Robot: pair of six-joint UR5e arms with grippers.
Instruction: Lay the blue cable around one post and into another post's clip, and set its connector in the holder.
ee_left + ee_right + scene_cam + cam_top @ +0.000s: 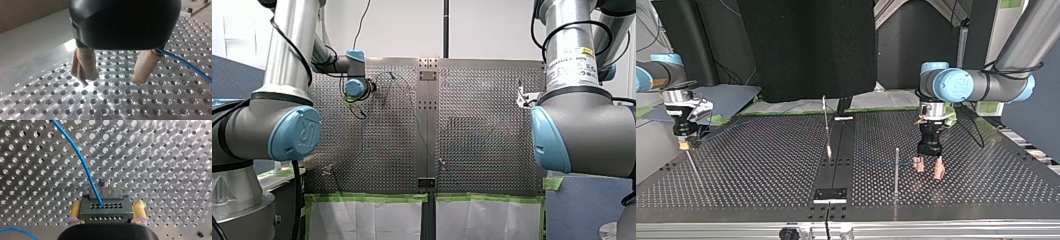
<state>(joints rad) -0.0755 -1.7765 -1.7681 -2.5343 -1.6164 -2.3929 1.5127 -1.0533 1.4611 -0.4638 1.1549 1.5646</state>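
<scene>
Clenched at the top view's left edge: my right gripper [684,144], yellow pads squeezing the grey connector [106,213], with the blue cable [82,162] leaving it ahead across the perforated table [162,157]. Released at that view's lower right: my left gripper [929,169], beige fingers [85,65] spread apart, cable passing just beside one.

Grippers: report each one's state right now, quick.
My left gripper: open, holding nothing; the blue cable runs past one finger.
My right gripper: shut on the connector at the blue cable's end.
</scene>
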